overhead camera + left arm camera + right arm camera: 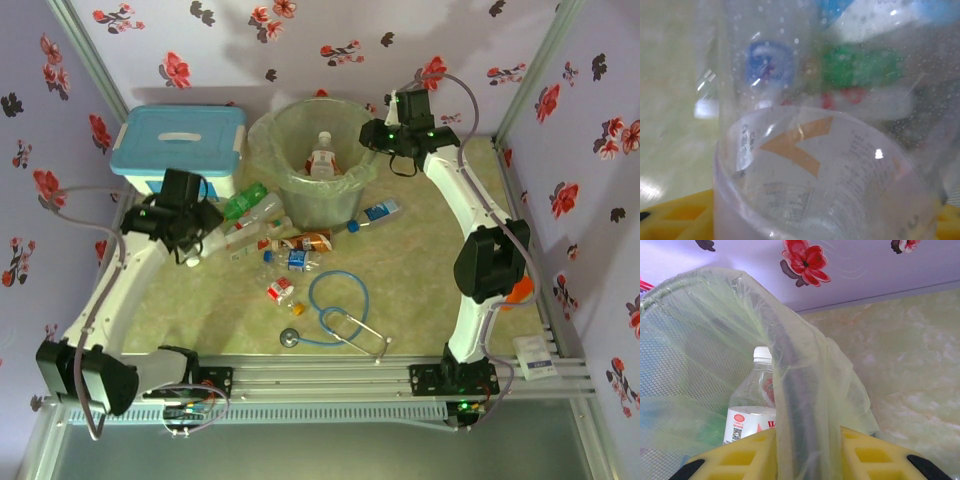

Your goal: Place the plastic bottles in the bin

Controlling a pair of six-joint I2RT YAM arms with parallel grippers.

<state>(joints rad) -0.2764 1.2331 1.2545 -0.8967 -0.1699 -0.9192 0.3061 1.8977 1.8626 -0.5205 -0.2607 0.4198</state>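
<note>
A blue-lidded white box (180, 140) sits at back left, a blue-tubed stethoscope (350, 325) lies near the front.

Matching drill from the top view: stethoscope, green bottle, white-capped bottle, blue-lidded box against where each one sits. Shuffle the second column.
1. stethoscope
2. green bottle
3. white-capped bottle
4. blue-lidded box

A. upright inside the bin
B. back left corner of the table
C. on the table, toward its near edge
D. in the pile of bottles left of the bin's foot

Pairs: 1-C, 2-D, 3-A, 4-B
</note>
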